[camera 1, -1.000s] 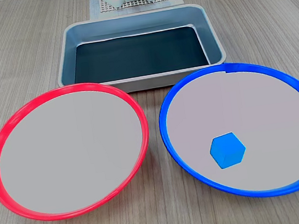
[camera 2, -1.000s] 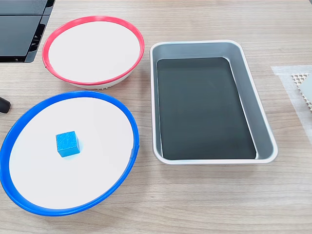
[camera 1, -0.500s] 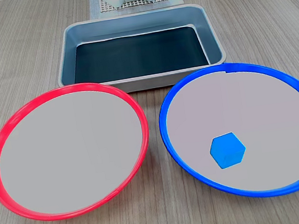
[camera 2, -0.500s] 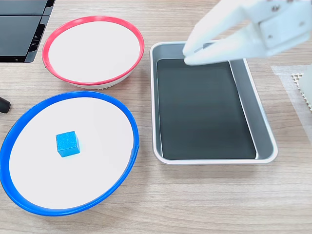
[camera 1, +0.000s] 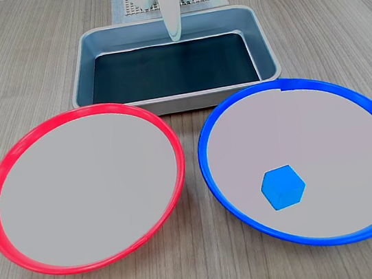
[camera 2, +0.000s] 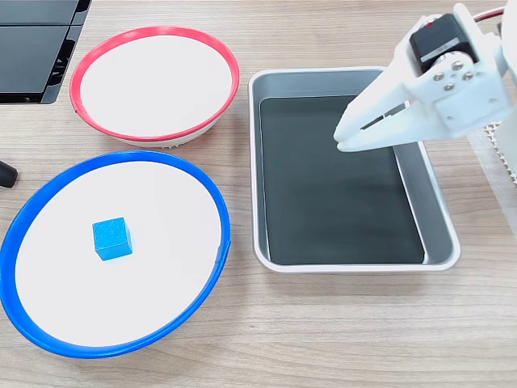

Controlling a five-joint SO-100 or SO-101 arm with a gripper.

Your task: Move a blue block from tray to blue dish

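The small solid blue block (camera 2: 111,238) is lying on the smooth pale centre of the round blue dish (camera 2: 212,202). A red-rimmed plate (camera 2: 230,69) and the grey metal tray (camera 2: 440,234) are sitting on the wood-grain tabletop (camera 2: 323,339). The white plastic gripper (camera 2: 342,139) is hanging over the tray, well apart from the block, jaws nearly together and holding nothing.

The fingers (camera 2: 355,137) hang over the tray (camera 2: 436,218), whose dark bottom below them is bare; its raised walls ring them on every side. Out past the fingertips, the blue dish (camera 2: 212,202) and the red-rimmed dish (camera 2: 230,89) lie low beside the tray wall. A blue block (camera 2: 111,238) sits in the blue dish.
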